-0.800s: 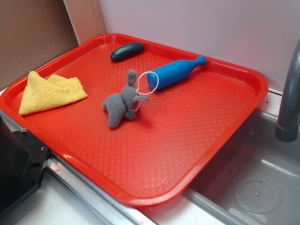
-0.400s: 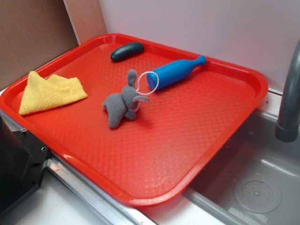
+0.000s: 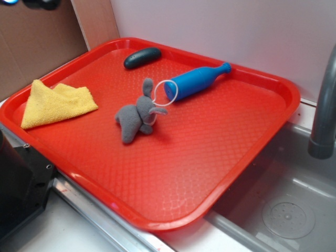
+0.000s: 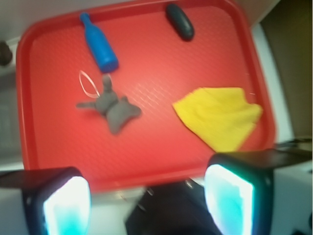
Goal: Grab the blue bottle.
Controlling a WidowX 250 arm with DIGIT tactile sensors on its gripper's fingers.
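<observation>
Between the two fingers (image 4: 67,205) nothing is held: they stand spread wide, one at each lower corner of the wrist view, with only the near edge of the red tray (image 4: 146,176) and some dark machinery showing in the gap. The gripper (image 4: 146,205) hangs high and back from the tray, looking down over the whole of it, so as far as I can judge the grab has not started at all; everything still lies ahead.

Nearest ahead of the fingers, off toward the right finger's side in the wrist view, is the crumpled yellow cloth (image 4: 220,120). Further out, more in line with the left finger, lies the grey plush toy (image 4: 112,107) with a thin white loop (image 4: 87,82) beside it. Just beyond the plush lies the blue bottle (image 4: 99,44), on its side, its wide base pointing back toward the plush and its slim capped neck pointing away to the far rim. In the exterior view the bottle (image 3: 195,81) has its base just beside the loop and the plush's ear, near enough that I cannot tell whether they touch. A dark green oval thing (image 4: 179,21) sits at the far edge, well apart from the bottle.

What is left, I would say, is the whole job: travel out over the plush, come down astride the bottle's body, close, and lift.
</observation>
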